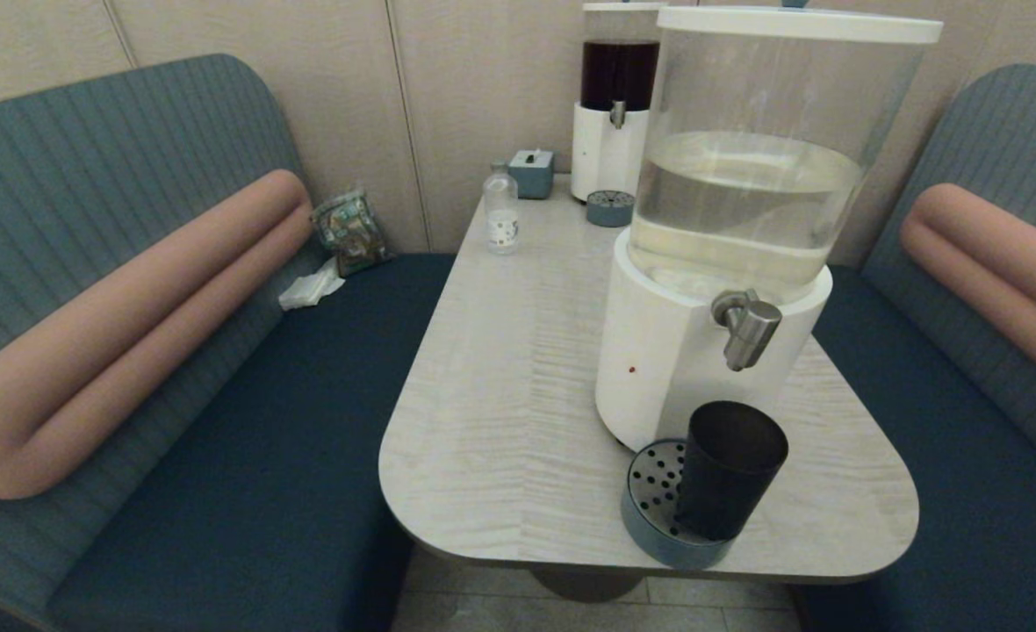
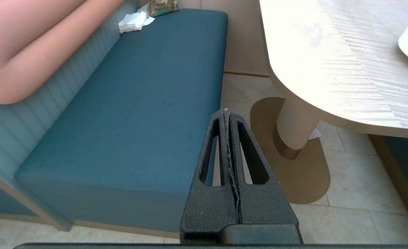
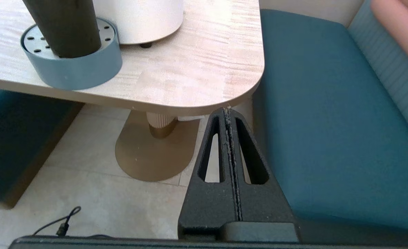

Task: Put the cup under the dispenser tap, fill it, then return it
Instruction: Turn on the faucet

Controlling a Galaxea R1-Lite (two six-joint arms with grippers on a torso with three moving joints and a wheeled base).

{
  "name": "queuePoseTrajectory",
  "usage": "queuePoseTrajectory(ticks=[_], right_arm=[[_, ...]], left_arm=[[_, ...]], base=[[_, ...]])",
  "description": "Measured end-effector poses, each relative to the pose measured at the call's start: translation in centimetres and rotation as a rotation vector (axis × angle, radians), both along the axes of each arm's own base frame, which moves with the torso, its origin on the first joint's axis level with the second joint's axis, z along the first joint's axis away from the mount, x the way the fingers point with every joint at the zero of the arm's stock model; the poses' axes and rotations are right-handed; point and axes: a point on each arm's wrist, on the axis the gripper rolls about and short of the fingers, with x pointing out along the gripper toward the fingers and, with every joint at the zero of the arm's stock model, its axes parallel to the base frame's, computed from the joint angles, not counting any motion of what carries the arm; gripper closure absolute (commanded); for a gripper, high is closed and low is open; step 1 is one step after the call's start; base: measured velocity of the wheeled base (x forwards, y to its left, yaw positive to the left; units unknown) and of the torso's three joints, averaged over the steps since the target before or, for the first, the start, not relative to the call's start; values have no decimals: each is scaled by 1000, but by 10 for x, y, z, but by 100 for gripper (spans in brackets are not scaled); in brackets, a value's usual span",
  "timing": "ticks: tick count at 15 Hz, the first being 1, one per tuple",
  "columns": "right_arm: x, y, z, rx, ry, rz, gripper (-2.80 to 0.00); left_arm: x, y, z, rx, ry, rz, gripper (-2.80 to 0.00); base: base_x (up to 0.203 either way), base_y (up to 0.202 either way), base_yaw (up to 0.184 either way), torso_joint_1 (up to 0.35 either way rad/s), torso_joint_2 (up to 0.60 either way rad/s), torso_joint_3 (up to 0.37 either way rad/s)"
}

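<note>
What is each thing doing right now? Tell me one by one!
cup: upright on the drip tray, under the tap, nobody holding it.
dispenser tap: no liquid seen coming out.
big dispenser: tank about half full of pale liquid, lid on.
drip tray: flat on the table edge.
small bottle: upright, cap on.
left gripper: shut, empty, parked in front of the table.
right gripper: shut, empty, parked in front of the table.

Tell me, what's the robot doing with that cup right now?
Both tools shut, parked low off the table: left tool, right tool. Cup upright on drip tray, below tap. Nothing in the way.
</note>
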Motion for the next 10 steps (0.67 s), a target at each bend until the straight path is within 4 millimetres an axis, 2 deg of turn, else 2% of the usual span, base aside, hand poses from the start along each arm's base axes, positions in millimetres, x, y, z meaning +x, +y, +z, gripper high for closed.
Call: queuePoseTrajectory(ticks=[2, 6, 8, 10], right_arm=[[-2, 0, 5, 6, 2, 1, 0], [-14, 1, 63, 150, -18, 36, 0], [-5, 2, 95, 239, 31, 75, 0], [15, 3, 124, 295, 92, 128, 0]], left_arm=[[0, 0, 0, 0, 0, 0, 0], [0, 0, 0, 0, 0, 0, 0], [0, 0, 0, 0, 1, 1, 0], [0, 0, 0, 0, 0, 1, 0]], base=[[0, 0, 0, 0, 0, 0], [0, 0, 0, 0, 0, 0], [0, 0, 0, 0, 0, 0], [0, 0, 0, 0, 0, 0]])
